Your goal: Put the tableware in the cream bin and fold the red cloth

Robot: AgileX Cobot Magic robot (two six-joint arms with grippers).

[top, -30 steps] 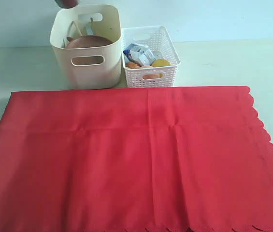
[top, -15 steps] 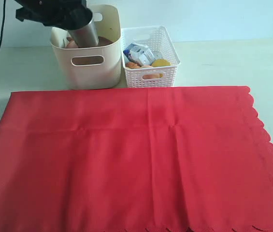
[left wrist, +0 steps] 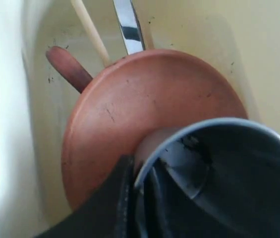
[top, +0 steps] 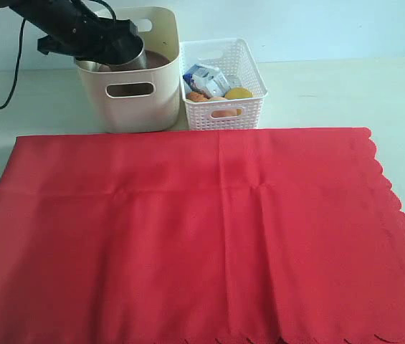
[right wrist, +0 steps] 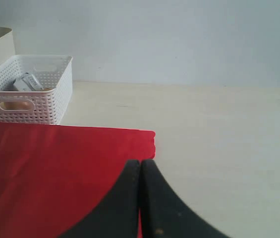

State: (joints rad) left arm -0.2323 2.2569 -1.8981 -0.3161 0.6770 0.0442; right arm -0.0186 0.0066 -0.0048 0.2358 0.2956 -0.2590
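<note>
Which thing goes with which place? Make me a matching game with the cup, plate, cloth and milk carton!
1 cup
2 plate
3 cloth
4 milk carton

A spread flat on the table
B in the white basket
C gripped by the left hand
D lying loose in the cream bin

Pairs: 1-C, 2-D, 3-A, 4-B
</note>
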